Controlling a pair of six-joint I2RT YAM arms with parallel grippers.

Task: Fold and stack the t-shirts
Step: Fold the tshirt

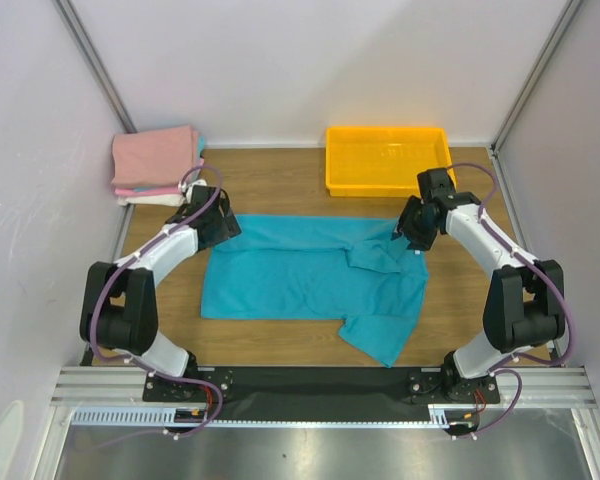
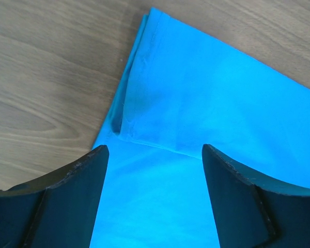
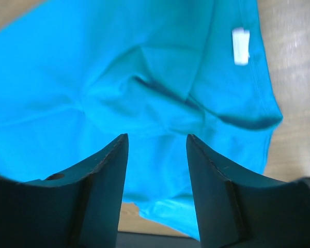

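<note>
Teal-blue short-sleeved cloth t-shirt [image 1: 300, 275]: spread, partly folded, across the middle of the wooden table [image 1: 280, 185]
Folded pink and white t-shirts [image 1: 158, 165]: stacked at the far left corner
Left gripper [image 2: 152, 152]: jaws held wide over the teal shirt's far left corner, nothing gripped
Right gripper [image 3: 157, 139]: jaws parted above rumpled cloth, nothing gripped
Yellow plastic tray [image 1: 332, 160]: set at the far edge, right side

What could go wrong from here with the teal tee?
1. The tee is bunched by the open right gripper; folding now may trap wrinkles.
2. The left gripper, open over the doubled corner, might pinch only one layer.
3. The near sleeve sticks out and could stay loose.
</note>
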